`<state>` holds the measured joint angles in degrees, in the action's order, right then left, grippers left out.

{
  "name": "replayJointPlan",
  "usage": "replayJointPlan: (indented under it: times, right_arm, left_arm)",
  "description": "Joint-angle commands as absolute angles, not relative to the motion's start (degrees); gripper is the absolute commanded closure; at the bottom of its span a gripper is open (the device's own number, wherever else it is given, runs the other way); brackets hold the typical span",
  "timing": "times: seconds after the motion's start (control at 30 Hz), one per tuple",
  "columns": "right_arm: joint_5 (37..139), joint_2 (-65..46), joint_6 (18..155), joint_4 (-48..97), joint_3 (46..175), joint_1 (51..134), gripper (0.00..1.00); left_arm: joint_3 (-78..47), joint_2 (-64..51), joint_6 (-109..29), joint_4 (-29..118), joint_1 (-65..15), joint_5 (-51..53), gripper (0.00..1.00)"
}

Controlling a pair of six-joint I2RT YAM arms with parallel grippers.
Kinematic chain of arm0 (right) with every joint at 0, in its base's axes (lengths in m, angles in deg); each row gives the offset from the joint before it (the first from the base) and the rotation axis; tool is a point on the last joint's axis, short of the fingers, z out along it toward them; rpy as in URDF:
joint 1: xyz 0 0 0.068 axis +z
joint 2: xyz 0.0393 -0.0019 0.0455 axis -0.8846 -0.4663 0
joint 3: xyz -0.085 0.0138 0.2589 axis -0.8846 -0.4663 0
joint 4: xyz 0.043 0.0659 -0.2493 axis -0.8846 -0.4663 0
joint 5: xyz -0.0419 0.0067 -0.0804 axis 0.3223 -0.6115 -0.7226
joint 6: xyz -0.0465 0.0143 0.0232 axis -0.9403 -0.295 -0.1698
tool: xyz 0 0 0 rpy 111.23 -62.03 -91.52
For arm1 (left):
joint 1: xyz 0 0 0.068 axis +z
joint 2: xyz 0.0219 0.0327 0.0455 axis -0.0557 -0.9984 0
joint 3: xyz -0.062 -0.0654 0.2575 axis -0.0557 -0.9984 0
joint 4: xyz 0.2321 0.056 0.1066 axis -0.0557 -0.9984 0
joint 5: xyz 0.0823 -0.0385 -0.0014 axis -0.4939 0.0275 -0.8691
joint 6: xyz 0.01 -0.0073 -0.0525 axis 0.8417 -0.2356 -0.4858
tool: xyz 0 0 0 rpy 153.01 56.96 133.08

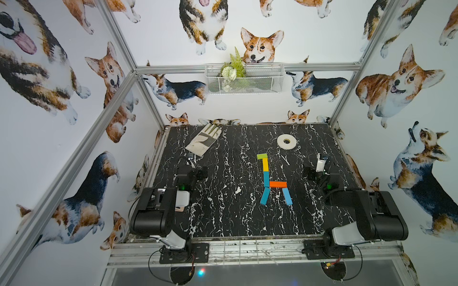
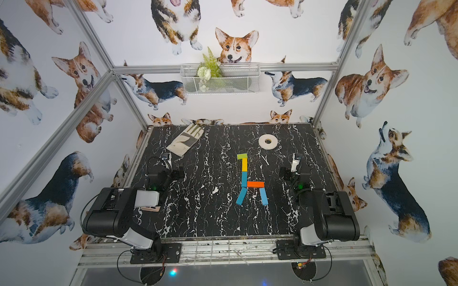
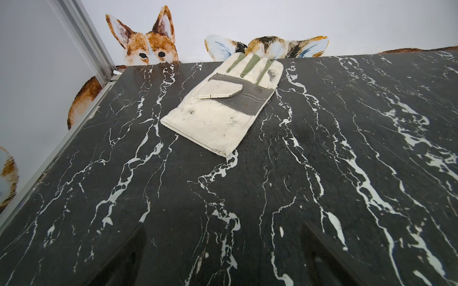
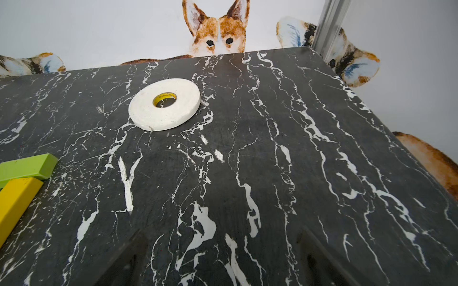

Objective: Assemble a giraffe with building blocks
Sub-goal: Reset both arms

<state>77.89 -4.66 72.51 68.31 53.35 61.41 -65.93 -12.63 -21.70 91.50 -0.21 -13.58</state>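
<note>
Jaws: both pairs are spread wide and empty; each wrist view shows them standing apart over bare counter (image 3: 247, 198).
Arms: the left arm (image 1: 153, 213) is folded back by the left edge and the right arm (image 1: 379, 215) by the right edge. Both are clear of the blocks.
Giraffe: the giraffe (image 1: 271, 182) lies flat, right of the counter's centre, with its head toward the far edge.
Parts: the green block (image 1: 262, 156) lies across the top. The yellow block (image 1: 265, 164) and the blue neck block (image 1: 266, 178) run in line below it. The orange block (image 1: 278, 184) is the body, and the left leg block (image 1: 265, 196) and right leg block (image 1: 288, 196) splay toward the near edge.
Progress: all six pieces look placed, so the figure seems finished.
Bystanders: the glove (image 1: 203, 139) is near the far left corner. The tape roll (image 1: 286, 141) is near the far edge, beyond the head and apart from it.
Risk: the blocks look merely laid end to end. Any low sweep by the right arm, the nearer one, could knock the right leg block or the body askew. A jolt to the counter could open gaps in the neck.
</note>
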Motion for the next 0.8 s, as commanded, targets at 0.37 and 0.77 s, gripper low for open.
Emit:
replayJointPlan:
  times: [0.37, 0.77]
  right_arm:
    - [82.9, -4.4, 71.5, 70.9, 52.6, 60.7, 0.01]
    - [82.9, -4.4, 71.5, 70.8, 52.7, 60.7, 0.01]
  left_arm:
    - [-66.0, -12.5, -21.1, 92.5, -0.1, -13.0, 0.00]
    - [-66.0, -12.5, -21.1, 92.5, -0.1, -13.0, 0.00]
